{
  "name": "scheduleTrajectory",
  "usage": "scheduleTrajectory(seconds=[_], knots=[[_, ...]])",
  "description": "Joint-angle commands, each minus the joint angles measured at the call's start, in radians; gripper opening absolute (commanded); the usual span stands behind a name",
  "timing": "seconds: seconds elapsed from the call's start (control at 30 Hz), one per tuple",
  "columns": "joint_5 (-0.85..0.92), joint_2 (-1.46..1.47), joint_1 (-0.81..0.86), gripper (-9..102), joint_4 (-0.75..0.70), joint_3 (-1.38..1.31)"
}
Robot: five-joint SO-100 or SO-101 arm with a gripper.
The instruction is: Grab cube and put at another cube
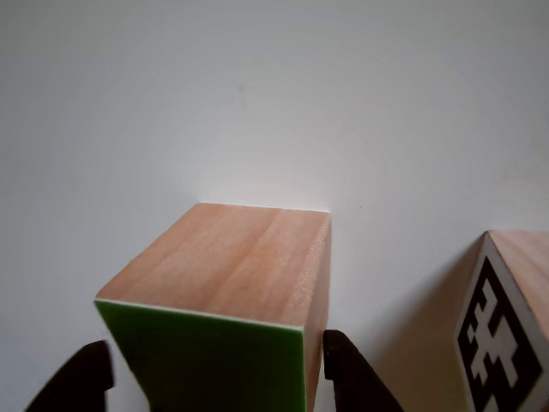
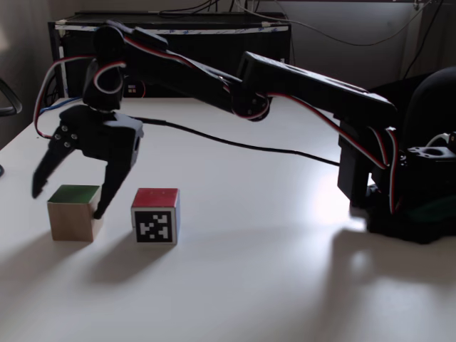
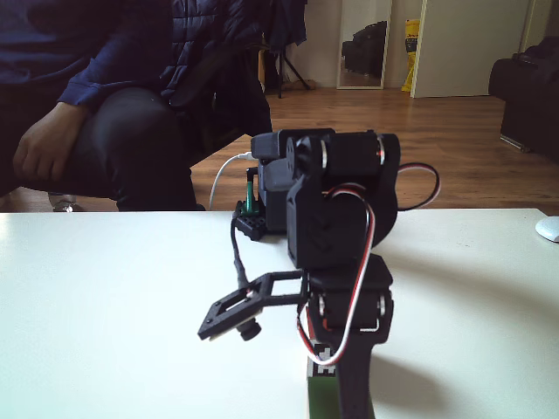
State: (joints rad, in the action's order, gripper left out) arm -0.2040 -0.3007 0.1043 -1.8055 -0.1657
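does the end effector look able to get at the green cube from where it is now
Probably yes: the open end effector already straddles the green cube, one finger on each side. The red and blue cube stands apart to the right in that fixed view, leaving room.

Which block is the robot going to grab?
Look at the white table in a fixed view, and follow the black arm down to its open pincer. The wooden cube sits between its tips. Its top is bright green, while the neighbouring cube has a red top and a black-and-white marker.
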Motion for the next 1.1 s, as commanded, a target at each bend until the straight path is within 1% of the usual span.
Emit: scheduleTrajectory(seconds=[0.0,0.23,0.57,0.87,1.07], knots=[[0.002,-0.026,-0.002,34,-0.003,-0.028],[0.002,-0.006,0.020,29,-0.003,-0.029],[0.012,0.023,0.049,14,-0.003,-0.087],[-0.011,-0.034,0.055,10,-0.006,-0.074],[-0.051,-0.218,0.049,9,-0.006,0.080]])
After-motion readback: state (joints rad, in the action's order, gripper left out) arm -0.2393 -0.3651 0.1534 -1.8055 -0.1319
